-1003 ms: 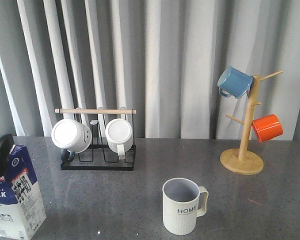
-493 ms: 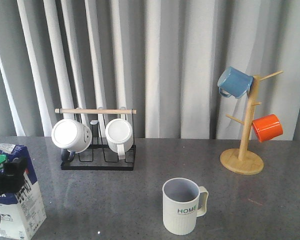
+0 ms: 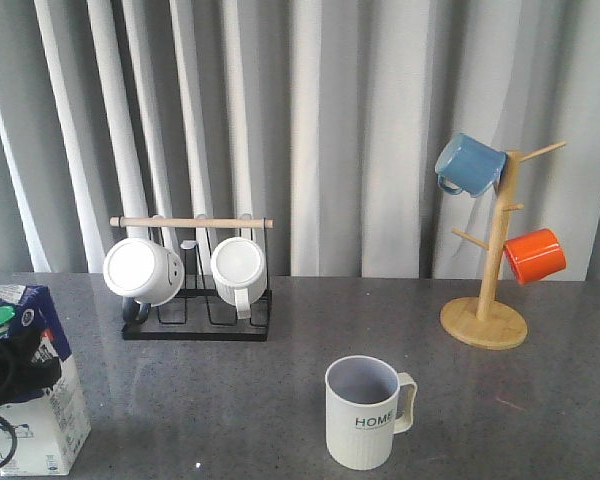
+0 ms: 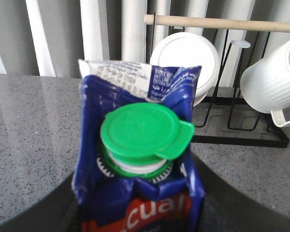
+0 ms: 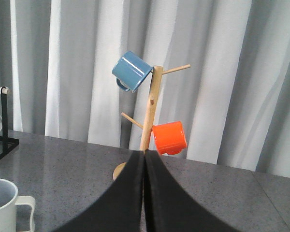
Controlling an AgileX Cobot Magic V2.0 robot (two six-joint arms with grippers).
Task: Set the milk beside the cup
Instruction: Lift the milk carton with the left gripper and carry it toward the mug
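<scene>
The milk [image 3: 40, 400], a blue-and-white carton with a green cap, stands at the table's far left front. My left gripper [image 3: 8, 365] is around its upper part. In the left wrist view the carton [image 4: 135, 145] fills the gap and both dark fingers [image 4: 36, 208] press its sides. The cup [image 3: 365, 412], a ribbed white mug marked "HOME", stands at the front centre, well right of the milk. It also shows in the right wrist view [image 5: 5, 208]. My right gripper [image 5: 144, 162] is shut and empty above the table, facing the mug tree. It is out of the front view.
A black wire rack [image 3: 195, 325] with a wooden bar holds two white mugs [image 3: 142, 270] behind the milk, and shows in the left wrist view [image 4: 241, 137]. A wooden mug tree [image 3: 485, 320] with a blue mug [image 3: 468, 163] and an orange mug [image 3: 533, 255] stands at the back right.
My left gripper came down from the carton's top left and closed around its upper part. The carton shifted slightly. The cup and the right arm have not moved.
</scene>
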